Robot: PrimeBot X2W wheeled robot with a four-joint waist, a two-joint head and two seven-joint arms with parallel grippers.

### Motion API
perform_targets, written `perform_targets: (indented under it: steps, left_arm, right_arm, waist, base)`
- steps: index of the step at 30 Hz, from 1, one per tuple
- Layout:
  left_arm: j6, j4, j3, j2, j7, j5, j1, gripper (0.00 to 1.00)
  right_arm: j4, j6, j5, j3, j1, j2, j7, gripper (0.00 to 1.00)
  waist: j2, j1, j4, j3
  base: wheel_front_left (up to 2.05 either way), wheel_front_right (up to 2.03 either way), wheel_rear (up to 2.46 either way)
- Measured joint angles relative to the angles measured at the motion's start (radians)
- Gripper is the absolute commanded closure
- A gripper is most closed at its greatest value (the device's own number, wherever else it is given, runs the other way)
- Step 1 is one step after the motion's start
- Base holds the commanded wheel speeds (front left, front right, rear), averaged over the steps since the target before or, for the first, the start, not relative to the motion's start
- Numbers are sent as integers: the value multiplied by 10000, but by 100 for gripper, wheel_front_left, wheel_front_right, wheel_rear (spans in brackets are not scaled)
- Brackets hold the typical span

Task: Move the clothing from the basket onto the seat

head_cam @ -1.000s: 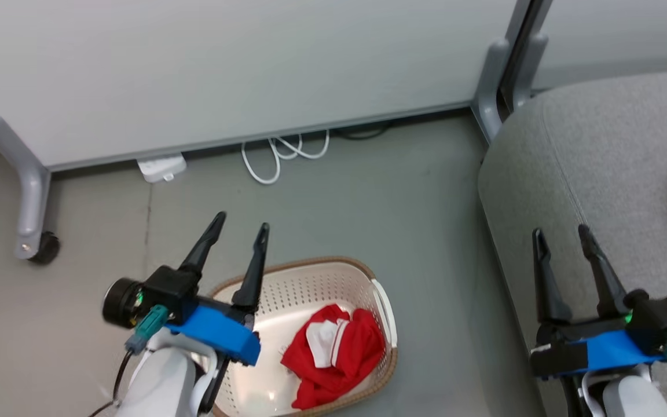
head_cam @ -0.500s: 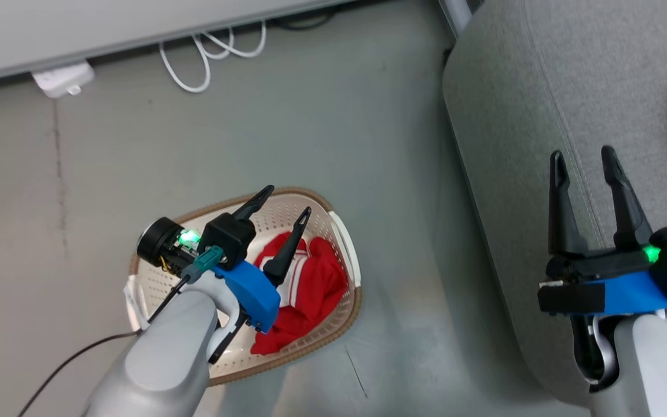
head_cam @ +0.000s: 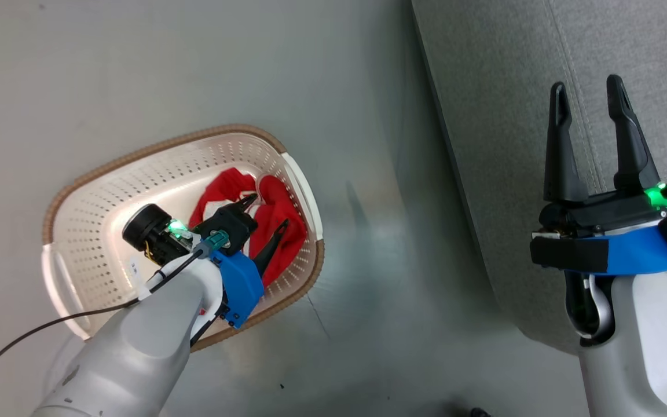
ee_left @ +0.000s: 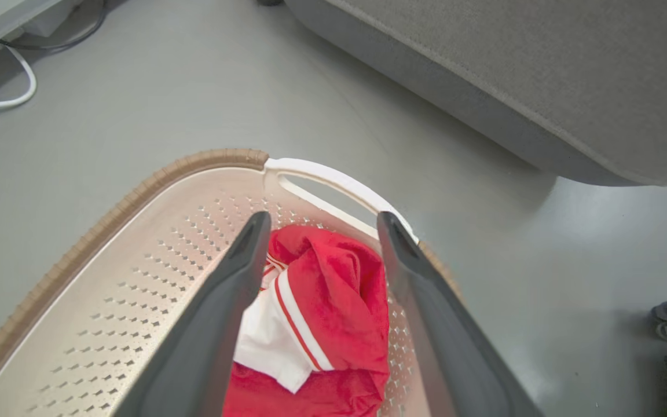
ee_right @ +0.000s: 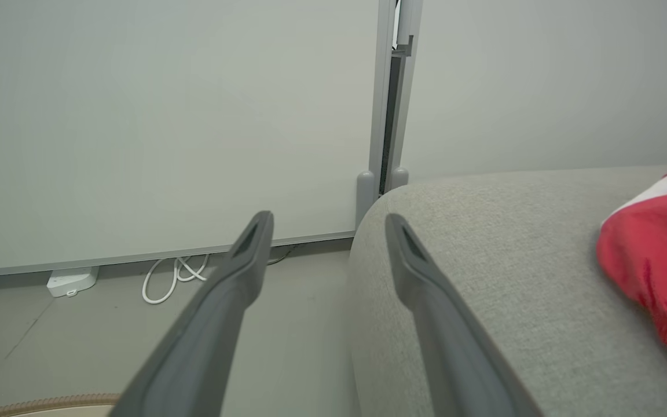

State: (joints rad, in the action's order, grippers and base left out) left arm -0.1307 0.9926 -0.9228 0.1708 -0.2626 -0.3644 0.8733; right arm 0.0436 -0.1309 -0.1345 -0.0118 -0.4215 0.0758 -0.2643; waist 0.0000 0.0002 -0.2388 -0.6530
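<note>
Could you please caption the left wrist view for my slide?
Open left gripper aimed at red clothing in the basket, seat beyond.

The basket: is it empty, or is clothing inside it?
Not empty. A crumpled red-and-white bundle of clothing lies at the end of the basket nearest the seat.

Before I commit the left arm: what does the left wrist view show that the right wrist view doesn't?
Left wrist, not right: red clothing bunched in the basket by its white handle, ahead of the open left gripper. Right wrist, not left: a red garment lying on the seat, a wall panel, the open right gripper. Both: seat, floor, a white cable, the basket's brown rim.
</note>
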Motion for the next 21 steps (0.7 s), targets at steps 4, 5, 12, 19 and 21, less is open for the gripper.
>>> perform_targets:
  steps: [4,5,12,19,21]
  left_arm:
    - [0,510,-780,-10,13,-322,367,0]
    - [0,621,-965,-13,17,-395,465,0]
    - [0,1308,-1895,33,90,-796,1144,0]
    - [0,2096,-2414,132,161,-905,1776,0]
    - [0,2176,-2466,134,182,-903,1848,0]
  right_arm:
    - [-100,0,-2,-35,-234,-54,0,0]
    - [-115,0,-2,-46,-297,-67,0,0]
    - [-230,0,-10,-113,-633,-155,0,0]
    - [-424,0,-109,-178,-883,-213,0,0]
    - [-464,0,-127,-176,-920,-217,0,0]
  waist:
    - [0,0,-189,-533]
    - [0,0,-228,-655]
    - [0,-1,-458,-1451]
    - [0,-1,-761,-2142]
    - [0,-1,-806,-2237]
  base:
    - [0,0,0]
    - [0,0,0]
    - [0,0,0]
    - [0,0,0]
    - [0,0,0]
